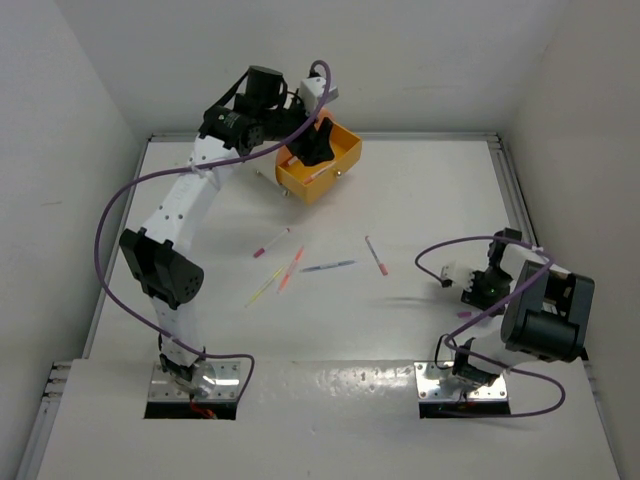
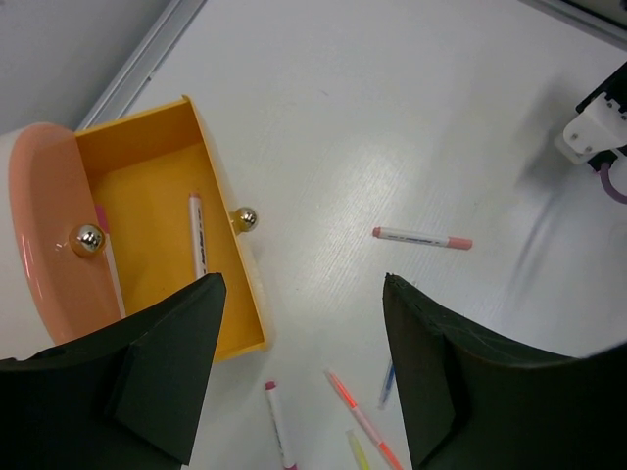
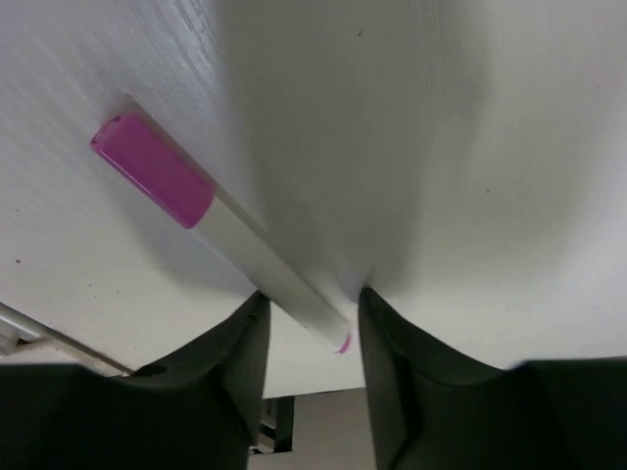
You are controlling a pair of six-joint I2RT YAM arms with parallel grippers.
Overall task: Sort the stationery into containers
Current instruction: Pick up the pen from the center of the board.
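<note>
Your right claw point(image 3: 313, 338) straddles the tail of a pink-capped pen point(image 3: 220, 230) lying flat on the tabletop point(image 3: 470, 147), over toward the right side. The fingers are not yet pinching it. Your left claw point(image 2: 299, 372) hangs released and empty above the open yellow drawer point(image 2: 137, 137) at the back centre, where one white pen point(image 2: 197, 235) lies inside. Five loose pens point(image 1: 328, 266) are scattered mid-tabletop, well apart from both arms and every edge, with open room all round them.
</note>
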